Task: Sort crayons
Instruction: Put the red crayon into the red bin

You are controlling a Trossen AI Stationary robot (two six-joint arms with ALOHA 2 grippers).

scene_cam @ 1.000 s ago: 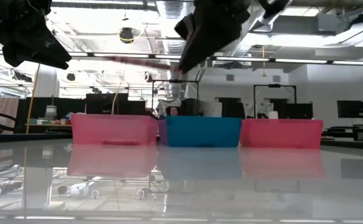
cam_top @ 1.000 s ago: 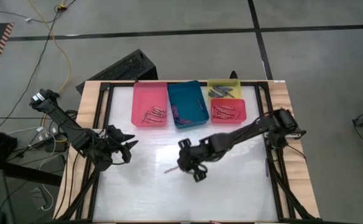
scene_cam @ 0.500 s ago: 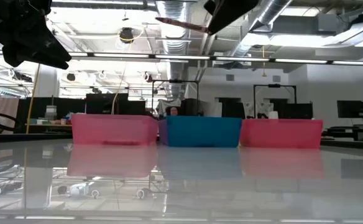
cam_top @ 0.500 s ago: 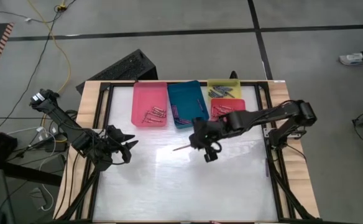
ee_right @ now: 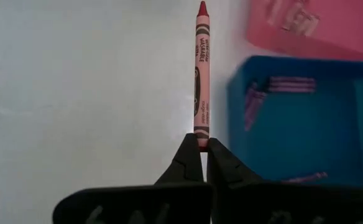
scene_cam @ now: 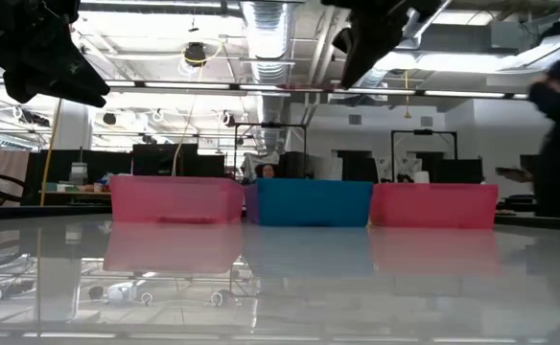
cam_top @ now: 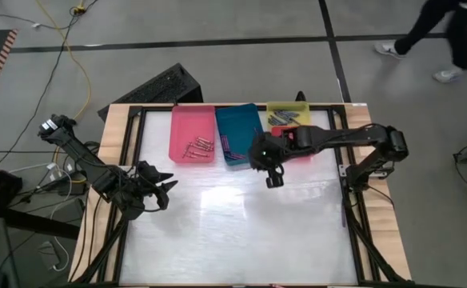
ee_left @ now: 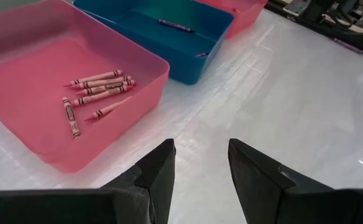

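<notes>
My right gripper (cam_top: 257, 156) hangs above the near right corner of the teal tray (cam_top: 240, 132), shut on a red crayon (ee_right: 201, 74) that sticks out ahead of its fingers. The pink tray (cam_top: 192, 132) holds several pink crayons (ee_left: 97, 87) lying on its floor. Purple crayons (ee_right: 290, 83) lie in the teal tray. Grey ones (cam_top: 281, 120) lie in the yellow tray (cam_top: 299, 108), and red ones in the red tray (cam_top: 307, 148). My left gripper (ee_left: 200, 168) waits open above the table's left side, with nothing between its fingers. My right gripper pinches the red crayon's flat back end (ee_right: 201, 138) between its two fingertips (ee_right: 188, 155). The crayon runs on in line with the fingers, its pointed tip (ee_right: 201, 7) away from them. The fingers slant down from the table's right. The crayon is lifted clear of the table and the trays.
The trays stand in a row along the table's far edge, the yellow one behind the red. The white tabletop (cam_top: 241, 232) spreads wide in front of them. A person (cam_top: 437, 28) walks on the floor beyond the far right corner.
My right gripper has carried the red crayon up from the table's middle toward the far edge and the right, ending by the teal tray's near right corner. It has stayed shut on the crayon, which has swung with the turning wrist.
</notes>
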